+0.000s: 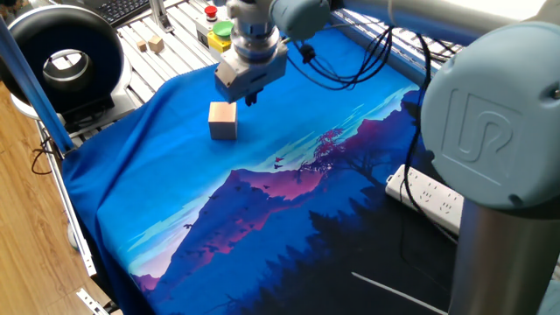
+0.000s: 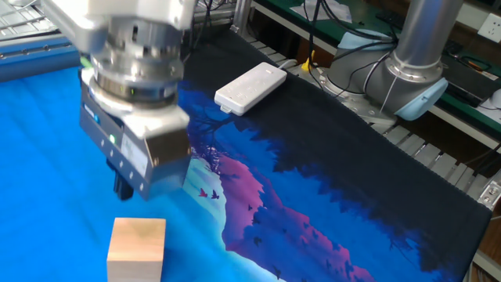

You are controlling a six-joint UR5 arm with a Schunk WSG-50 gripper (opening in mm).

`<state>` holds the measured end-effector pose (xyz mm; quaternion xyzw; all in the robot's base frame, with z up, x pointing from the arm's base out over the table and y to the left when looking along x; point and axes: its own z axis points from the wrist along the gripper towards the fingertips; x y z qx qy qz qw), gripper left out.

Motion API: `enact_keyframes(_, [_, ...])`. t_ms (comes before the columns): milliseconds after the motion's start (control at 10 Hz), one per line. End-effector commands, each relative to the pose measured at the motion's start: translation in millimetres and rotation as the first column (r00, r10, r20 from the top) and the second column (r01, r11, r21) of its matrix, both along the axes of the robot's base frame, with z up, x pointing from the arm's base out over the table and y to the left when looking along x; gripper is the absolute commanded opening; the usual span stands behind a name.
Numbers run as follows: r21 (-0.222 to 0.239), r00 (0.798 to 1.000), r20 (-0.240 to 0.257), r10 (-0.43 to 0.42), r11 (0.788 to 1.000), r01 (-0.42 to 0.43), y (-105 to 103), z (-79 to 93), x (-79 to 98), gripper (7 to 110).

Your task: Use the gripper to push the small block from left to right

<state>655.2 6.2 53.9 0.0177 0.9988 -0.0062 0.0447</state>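
The small block (image 1: 223, 121) is a pale tan wooden cube resting on the blue printed cloth (image 1: 262, 201) at the far left. It also shows at the bottom of the other fixed view (image 2: 137, 249). My gripper (image 1: 244, 96) hangs in the air just above and behind the block, clear of it. In the other fixed view the gripper (image 2: 123, 188) shows only a short dark stub under its grey body, above the block with a gap between them. The fingers look shut together and hold nothing.
Two tiny wooden cubes (image 1: 155, 43) lie on the slatted metal table beyond the cloth, beside a black ring-shaped device (image 1: 61, 57). A button box (image 1: 217, 31) stands behind the gripper. A white power strip (image 1: 429, 197) lies on the cloth's right edge (image 2: 250, 88). The arm's base (image 2: 423, 55) stands beyond.
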Motion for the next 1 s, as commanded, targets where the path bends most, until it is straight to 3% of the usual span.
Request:
enact_keyframes(0, [-0.019,0.999,-0.027,0.024,1.0,-0.025,-24.6,18.7,-12.9,7])
enact_keyframes(200, [-0.041,0.999,-0.035,0.037,0.998,-0.038,-40.4,26.8,-22.3,7])
enact_keyframes(400, [-0.115,0.996,-0.069,0.062,0.991,-0.07,-69.2,36.7,-32.7,7])
enact_keyframes(500, [-0.129,0.994,-0.09,0.067,0.988,-0.079,-78.7,38.8,-40.6,7])
enact_keyframes(900, [-0.133,0.991,-0.121,0.065,0.988,-0.081,-85.9,41.2,-59.4,7])
